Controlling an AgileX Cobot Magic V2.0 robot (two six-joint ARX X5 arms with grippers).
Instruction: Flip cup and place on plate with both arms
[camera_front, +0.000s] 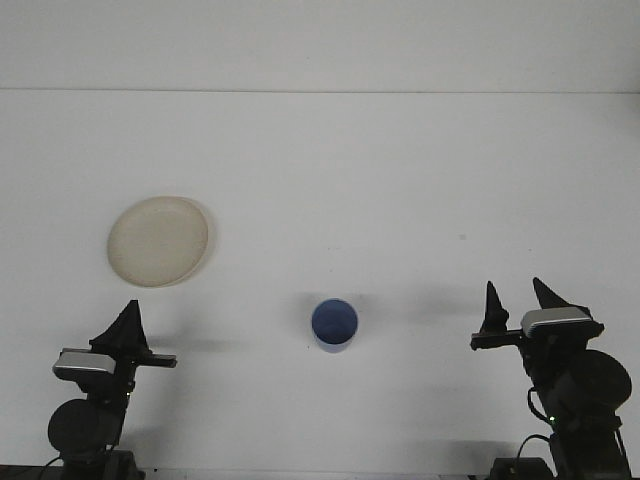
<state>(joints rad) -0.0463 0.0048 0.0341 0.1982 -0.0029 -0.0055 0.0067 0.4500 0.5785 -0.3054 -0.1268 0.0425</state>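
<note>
A blue cup (334, 324) stands on the white table near the front middle, and I look down into its blue inside. A pale cream plate (159, 240) lies to the left, further back, with nothing on it. My left gripper (129, 308) rests at the front left edge, its black fingers together in one point, shut and holding nothing. My right gripper (518, 300) sits low at the front right with its two fingertips spread apart, open, well to the right of the cup.
The white table (400, 180) stretches back to a far edge where a white wall begins. Both arm bases stand at the near edge, left and right of the cup.
</note>
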